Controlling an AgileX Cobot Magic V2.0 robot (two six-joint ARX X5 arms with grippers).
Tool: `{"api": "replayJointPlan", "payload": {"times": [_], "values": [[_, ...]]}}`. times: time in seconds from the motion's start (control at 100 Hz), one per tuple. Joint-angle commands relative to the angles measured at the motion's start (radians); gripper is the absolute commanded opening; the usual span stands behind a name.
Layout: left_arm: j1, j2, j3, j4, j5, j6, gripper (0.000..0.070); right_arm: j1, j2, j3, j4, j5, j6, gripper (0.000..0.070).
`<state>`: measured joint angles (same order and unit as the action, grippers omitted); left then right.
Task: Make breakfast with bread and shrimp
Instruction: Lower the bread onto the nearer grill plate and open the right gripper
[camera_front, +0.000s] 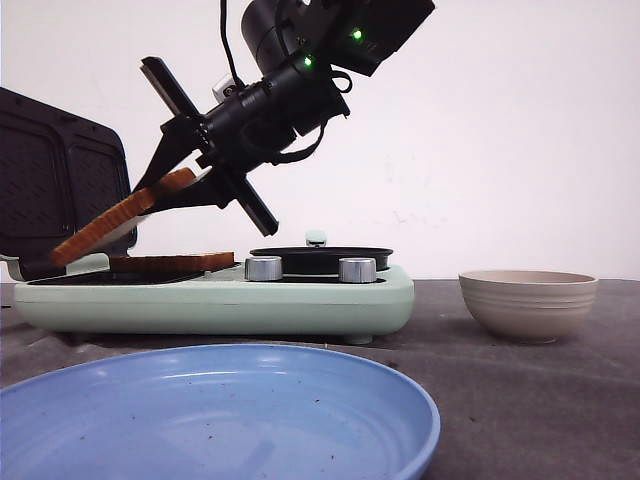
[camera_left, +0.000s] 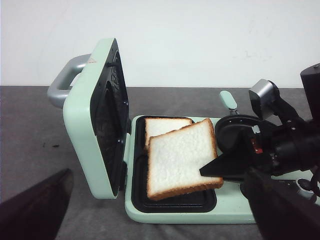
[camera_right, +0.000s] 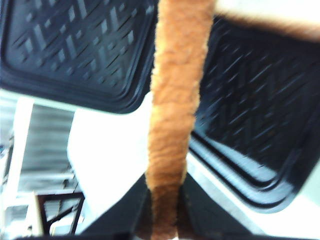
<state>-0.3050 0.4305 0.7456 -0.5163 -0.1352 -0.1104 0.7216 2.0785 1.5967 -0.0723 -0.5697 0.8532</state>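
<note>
My right gripper (camera_front: 185, 185) is shut on one edge of a bread slice (camera_front: 110, 222). It holds the slice tilted, low end over the left plate of the mint-green sandwich maker (camera_front: 220, 300). In the left wrist view this slice (camera_left: 180, 160) partly overlaps the second slice (camera_left: 165, 127), which lies flat on the black plate and also shows in the front view (camera_front: 170, 263). The right wrist view shows the crust (camera_right: 172, 100) pinched between the fingers of the right gripper (camera_right: 165, 200). My left gripper (camera_left: 159, 172) is open and empty, short of the maker. No shrimp is in view.
The maker's lid (camera_left: 95, 125) stands open and upright at its left end. A round black pan (camera_front: 320, 258) and two silver knobs sit on the maker's right half. A beige bowl (camera_front: 528, 300) stands to the right, its inside hidden. A blue plate (camera_front: 220, 400) lies in front.
</note>
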Motion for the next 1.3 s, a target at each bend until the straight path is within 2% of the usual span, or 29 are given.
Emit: {"api": "replayJointPlan", "payload": {"times": [0.0, 0.16, 0.28, 0.47, 0.7, 0.74, 0.81, 0.85, 1.01, 1.12, 1.29], "values": [[-0.002, 0.000, 0.005, 0.014, -0.004, 0.011, 0.0634, 0.010, 0.023, 0.029, 0.007, 0.009, 0.008, 0.0006], [-0.002, 0.000, 0.005, 0.014, -0.004, 0.011, 0.0634, 0.011, 0.029, 0.029, 0.018, 0.017, 0.024, 0.0006], [-0.002, 0.000, 0.005, 0.015, -0.004, 0.011, 0.0634, 0.017, 0.061, 0.042, 0.028, -0.014, 0.045, 0.0006], [-0.002, 0.000, 0.005, 0.013, -0.003, 0.011, 0.0634, 0.023, 0.072, 0.045, 0.029, 0.026, 0.045, 0.0006], [-0.002, 0.000, 0.005, 0.015, -0.004, 0.012, 0.0634, 0.023, 0.072, 0.045, 0.019, 0.025, 0.035, 0.0011], [-0.002, 0.000, 0.005, 0.015, -0.004, 0.012, 0.0634, 0.023, 0.072, 0.045, 0.018, 0.027, 0.029, 0.0055], [-0.002, 0.000, 0.005, 0.014, -0.004, 0.012, 0.0634, 0.023, 0.072, 0.045, 0.010, 0.033, 0.030, 0.0236], [-0.002, 0.000, 0.005, 0.014, -0.004, 0.012, 0.0634, 0.023, 0.072, 0.045, -0.002, 0.040, 0.029, 0.0295], [-0.002, 0.000, 0.005, 0.014, -0.004, 0.012, 0.0634, 0.023, 0.072, 0.045, -0.042, 0.047, -0.012, 0.0358], [-0.002, 0.000, 0.005, 0.014, -0.004, 0.012, 0.0634, 0.023, 0.072, 0.045, -0.053, 0.052, -0.030, 0.0429], [-0.002, 0.000, 0.005, 0.014, -0.004, 0.012, 0.0634, 0.023, 0.072, 0.050, -0.070, 0.058, -0.052, 0.0431]]}}
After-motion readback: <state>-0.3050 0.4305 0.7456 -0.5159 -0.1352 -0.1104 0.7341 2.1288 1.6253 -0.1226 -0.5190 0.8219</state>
